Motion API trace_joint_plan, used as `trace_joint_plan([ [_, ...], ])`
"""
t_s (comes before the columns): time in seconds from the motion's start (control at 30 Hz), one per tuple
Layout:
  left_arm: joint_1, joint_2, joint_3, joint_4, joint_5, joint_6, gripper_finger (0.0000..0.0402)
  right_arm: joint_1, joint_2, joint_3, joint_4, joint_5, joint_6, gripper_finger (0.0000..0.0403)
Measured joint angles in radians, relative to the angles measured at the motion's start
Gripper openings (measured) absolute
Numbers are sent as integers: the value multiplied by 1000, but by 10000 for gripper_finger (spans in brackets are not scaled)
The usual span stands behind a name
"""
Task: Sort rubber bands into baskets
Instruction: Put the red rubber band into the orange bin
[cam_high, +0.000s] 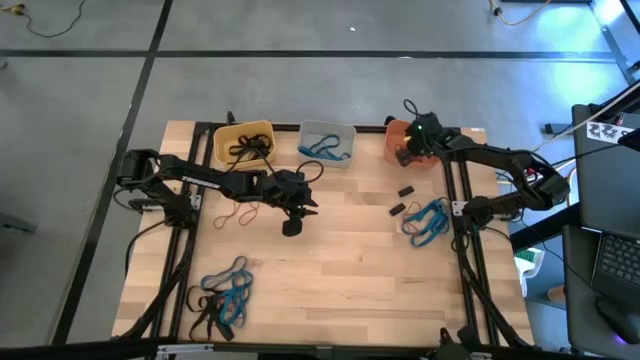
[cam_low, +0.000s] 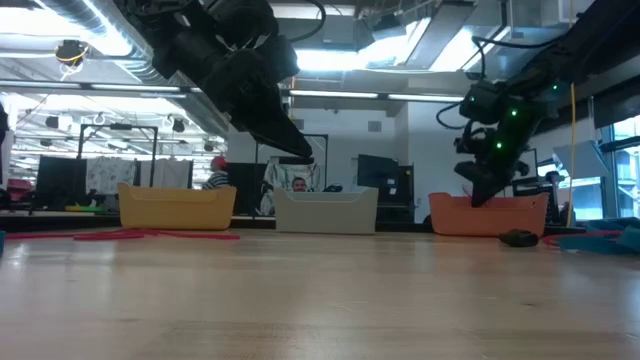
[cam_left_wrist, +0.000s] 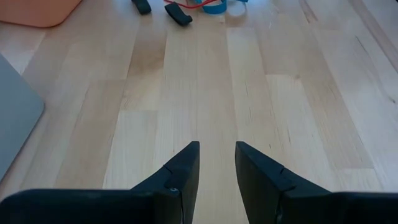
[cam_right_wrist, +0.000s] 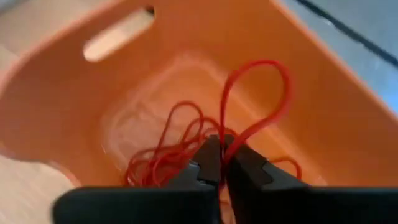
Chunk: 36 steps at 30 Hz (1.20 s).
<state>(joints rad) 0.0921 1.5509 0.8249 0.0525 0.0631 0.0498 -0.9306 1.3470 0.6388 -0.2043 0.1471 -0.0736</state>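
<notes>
My right gripper (cam_right_wrist: 221, 163) pinches a red band (cam_right_wrist: 255, 99) over the orange basket (cam_high: 399, 133), left gripper (cam_left_wrist: 216, 163) narrowly parted and empty; loose bands (cam_high: 226, 290) remain lower left.

Left gripper (cam_left_wrist: 216, 163) hovers part-open above mid-table; right gripper (cam_right_wrist: 222, 151) points down, nearly closed.
</notes>
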Motion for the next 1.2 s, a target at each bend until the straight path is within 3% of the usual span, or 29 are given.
trace_joint_plan([
  [0.27,0,0,0,-15,0,-12,100,1,-22,83,-192,-27,3,184],
  [0.43,0,0,0,-14,0,-22,100,2,-46,150,-304,-104,77,233],
  [0.7,0,0,0,-14,0,-21,100,78,-89,167,-387,-240,177,245],
  [1.2,0,0,0,-11,0,-34,100,475,-135,167,-611,-229,386,246],
])
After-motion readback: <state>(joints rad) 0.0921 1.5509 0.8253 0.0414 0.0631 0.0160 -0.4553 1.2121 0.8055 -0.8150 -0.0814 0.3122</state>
